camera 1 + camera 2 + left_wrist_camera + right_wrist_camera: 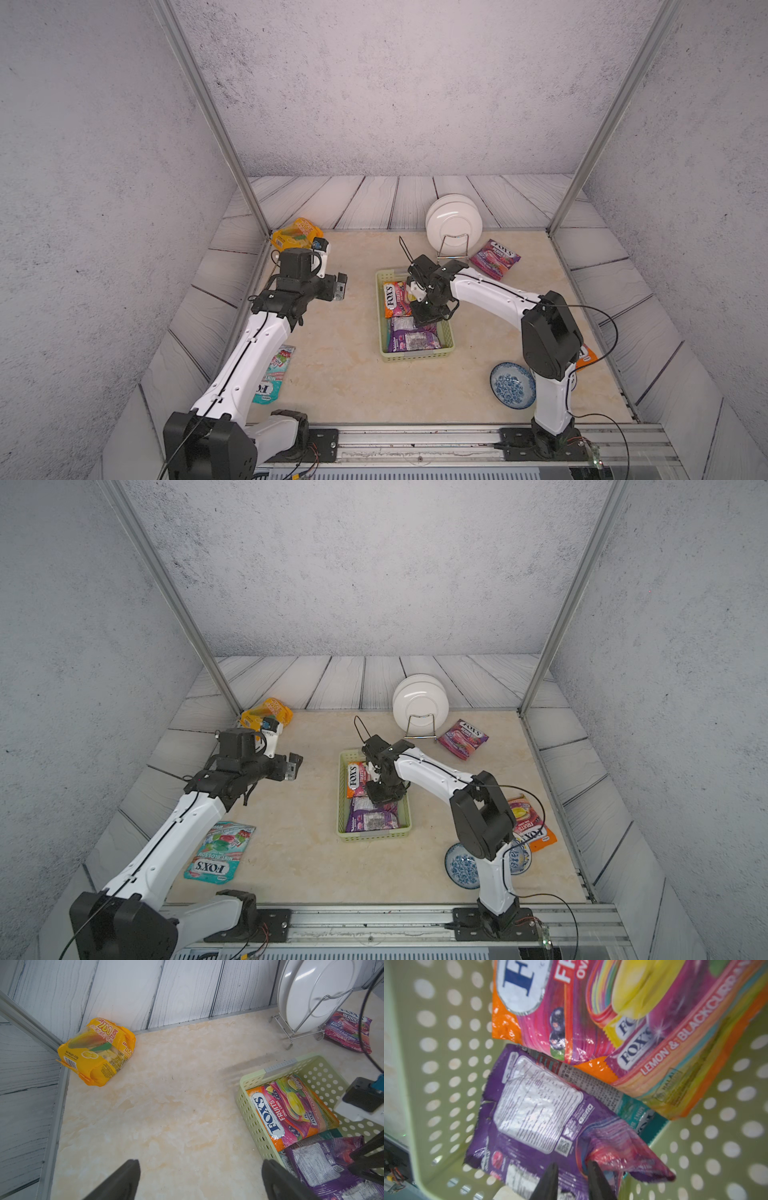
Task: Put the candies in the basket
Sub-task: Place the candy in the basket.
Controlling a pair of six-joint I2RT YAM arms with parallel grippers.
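As seen in both top views, logged mid-counter: basket (415, 356), pale yellow-green plastic, shallow, rectangular, walls punched with rows of round holes. Counter (340, 374) glossy, beige, marbled.

Inside basket:
- orange-pink packet (291, 1109), slick printed film, "FOX'S FRUITS", at far end.
- purple packet (533, 1109), crinkled, white label panel up, at near end, touching the orange-pink one.
- buried teal packet (633, 1109), only an edge showing beneath both.

Right jaws: narrowed to a slim gap, tips down at the purple packet's rumpled corner in the right wrist view. Pinching film or merely touching: cannot tell.

Left jaws: spread wide above bare counter left of basket, nothing between them, nothing touched.

Outside basket, lying on counter:
- puffy yellow-orange bag (297, 232), far left corner, against the wall.
- purple-pink "BERRIES" packet (494, 257), just beside wire rack (307, 1034) carrying upright white plates (311, 991).
- loose teal packet (218, 850), flat, beside left arm (166, 835).
- orange packet (534, 827), partly hidden behind right arm (428, 771), near blue-patterned bowl (512, 384).
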